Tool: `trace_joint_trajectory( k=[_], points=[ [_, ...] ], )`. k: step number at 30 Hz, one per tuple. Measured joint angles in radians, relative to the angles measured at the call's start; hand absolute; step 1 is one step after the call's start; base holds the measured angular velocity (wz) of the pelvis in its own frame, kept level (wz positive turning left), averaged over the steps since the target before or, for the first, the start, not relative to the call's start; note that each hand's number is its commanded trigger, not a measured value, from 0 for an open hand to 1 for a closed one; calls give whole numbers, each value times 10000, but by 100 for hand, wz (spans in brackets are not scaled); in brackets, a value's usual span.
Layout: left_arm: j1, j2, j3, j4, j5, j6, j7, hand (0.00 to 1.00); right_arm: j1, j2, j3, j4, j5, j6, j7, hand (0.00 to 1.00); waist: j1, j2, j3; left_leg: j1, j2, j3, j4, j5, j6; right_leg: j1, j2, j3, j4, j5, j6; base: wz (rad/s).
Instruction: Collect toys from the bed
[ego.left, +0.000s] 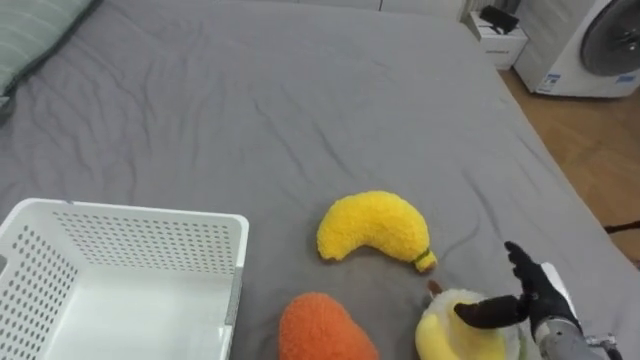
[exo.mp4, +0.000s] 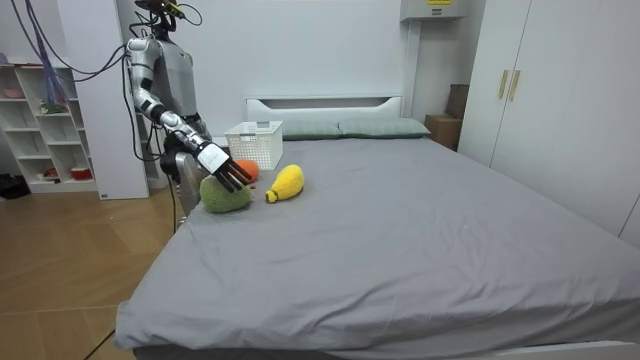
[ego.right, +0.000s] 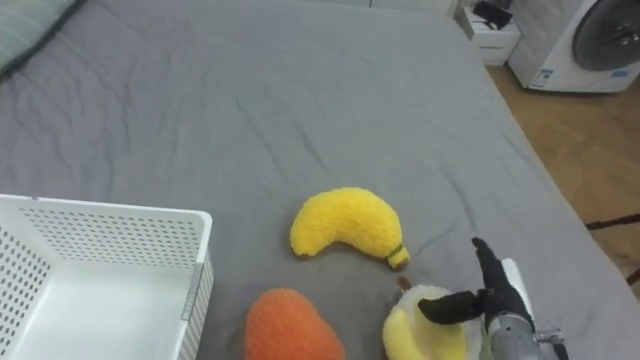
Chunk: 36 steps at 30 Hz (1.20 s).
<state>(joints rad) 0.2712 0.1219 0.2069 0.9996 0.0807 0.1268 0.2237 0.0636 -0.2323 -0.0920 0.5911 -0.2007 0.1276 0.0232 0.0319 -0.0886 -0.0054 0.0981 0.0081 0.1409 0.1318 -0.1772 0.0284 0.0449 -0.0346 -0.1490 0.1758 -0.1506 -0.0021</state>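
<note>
**Open hand moving at the plush pear**

Left eye view: the right hand (ego.left: 535, 296) moves beside the fuzzy yellow-green pear (ego.left: 447, 338) by the bed's (ego.left: 300, 90) edge nearest the robot. Its fingers are straight and spread, and the thumb stretches across the pear's top. A curved, nubbly yellow banana (ego.left: 372, 227) lies just beside the pear. A rounded orange toy (ego.left: 322, 328) sits between the pear and a white perforated basket (ego.left: 140, 215).

Room view: the robot stands at the bed's side, flat fingers over the pear.

Right eye view: the thumb touches the pear's crown.
</note>
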Motion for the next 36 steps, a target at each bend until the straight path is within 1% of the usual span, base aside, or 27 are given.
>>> trace_joint_trajectory(
  k=[2, 5, 6, 9, 13, 14, 16, 17, 21, 27, 31, 34, 36],
  points=[
    [-19, 18, 12, 0, 4, 41, 0, 0, -63, -1, -8, 313, -27, -5, 271, 0, 9, -4, 3, 22, 0, -55, 3, -1, -1, 59, -3, -33, -65, 9, 2, 7],
    [-89, 19, 65, 0, 4, 59, 0, 0, -290, 0, 8, 977, -70, 32, 785, 0, 48, -22, 28, 17, 2, -71, 21, -1, -3, 61, 0, -41, -73, 7, 1, 1],
    [-97, 27, 65, 0, 5, 58, -1, 0, -396, 0, 13, 1217, -131, 54, 1005, 0, 52, -59, 32, 8, -5, -85, 27, -1, -3, 66, 0, -41, -69, 7, 1, 0],
    [-116, 80, 65, 1, 9, 59, -8, 0, -459, 0, 63, 1568, -506, 54, 1429, 0, 68, -110, 71, -3, -11, -118, 30, -1, -2, 83, 8, -52, -74, 7, 1, 3],
    [-112, 134, 66, 1, 20, 80, -59, 0, -433, -2, 122, 1834, -1248, 63, 1836, 0, 69, -191, 67, -5, -17, -133, 14, -2, -1, 112, 9, -71, -77, 8, 2, 1],
    [-112, 140, 65, 1, 20, 81, -100, 0, -422, -2, 121, 1841, -1320, 63, 1865, 50, 68, -190, 67, -3, -18, -134, 14, -2, -1, 114, 9, -72, -77, 8, 2, 0],
    [-96, 157, 69, 1, 21, 81, -142, 0, -419, -5, 122, 1907, -1500, 56, 1990, 96, 71, -187, 67, 12, -20, -139, 15, -2, -1, 177, 16, -70, -81, 10, 5, 2],
    [-87, 172, 68, 1, 21, 81, -140, 0, -411, -8, 122, 2040, -1554, 50, 2047, 100, 54, -183, 71, 58, -23, -173, 17, -2, -1, 248, 17, -68, -102, 11, 6, 6],
    [-90, 178, 74, 18, 27, 81, -88, 0, -414, -14, 102, 2347, -1760, 53, 2087, 100, 57, -171, 75, 195, -27, -245, 24, -4, -2, 415, -1, -155, -252, 26, 16, 5],
    [-120, 162, 74, 17, 122, 64, -90, 0, -422, -12, 40, 2395, -2276, 48, 2096, 100, 71, -143, 62, 192, -41, -347, 37, -2, -1, 442, -4, -187, -237, 27, 15, 4],
    [-128, 163, 68, 19, 115, 64, -92, 0, -429, -11, 126, 2478, -2361, 52, 2096, 100, 79, -135, 66, 192, -41, -357, 16, -2, -2, 461, -3, -200, -239, 26, 15, 1],
    [-154, 161, 56, 20, 114, 64, -92, 0, -409, -6, 315, 2613, -2358, 59, 2096, 100, 121, -119, 79, 195, -42, -352, 15, -2, -2, 460, -1, -187, -237, 26, 15, 0],
    [-171, 160, 38, 21, 106, 63, -95, 0, -404, -1, 332, 2615, -2330, 58, 2079, 100, 211, -94, 95, 185, -40, -339, 23, -2, -2, 441, -1, -202, -225, 26, 15, 0]
  ],
)
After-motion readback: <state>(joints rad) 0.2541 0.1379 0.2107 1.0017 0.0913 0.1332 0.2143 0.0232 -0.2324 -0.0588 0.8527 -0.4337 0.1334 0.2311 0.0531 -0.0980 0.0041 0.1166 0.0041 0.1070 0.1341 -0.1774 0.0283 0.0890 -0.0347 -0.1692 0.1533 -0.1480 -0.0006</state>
